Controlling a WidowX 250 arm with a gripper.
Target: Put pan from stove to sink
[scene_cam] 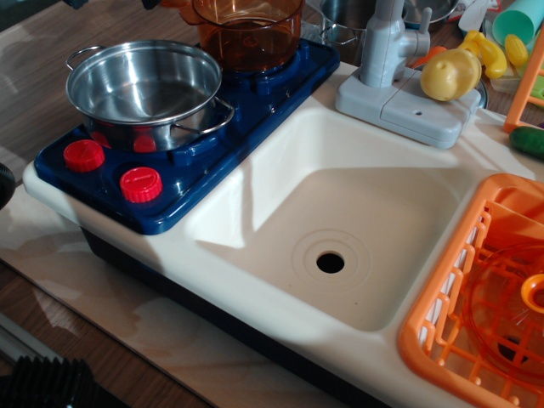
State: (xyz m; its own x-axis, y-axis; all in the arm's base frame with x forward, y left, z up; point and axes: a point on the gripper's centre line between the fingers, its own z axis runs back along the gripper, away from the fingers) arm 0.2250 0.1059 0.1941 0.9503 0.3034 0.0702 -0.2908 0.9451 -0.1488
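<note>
The pan [144, 89], a shiny steel pot with two wire loop handles, stands upright and empty on the front-left burner of the dark blue stove [255, 93], behind the two red knobs [112, 170]. The cream-white sink [255, 195] lies to its right, with a black drain hole [330, 263] and nothing in it. No gripper shows clearly. Small dark shapes touch the top edge [75, 3] above the pan, and I cannot tell what they are.
A transparent orange pot [248, 30] stands on the rear burner right behind the pan. A grey faucet [387, 51] stands behind the sink, with yellow toys [450, 72] beside it. An orange dish rack [484, 289] borders the sink's right side. A black ribbed object [42, 382] is at the bottom left.
</note>
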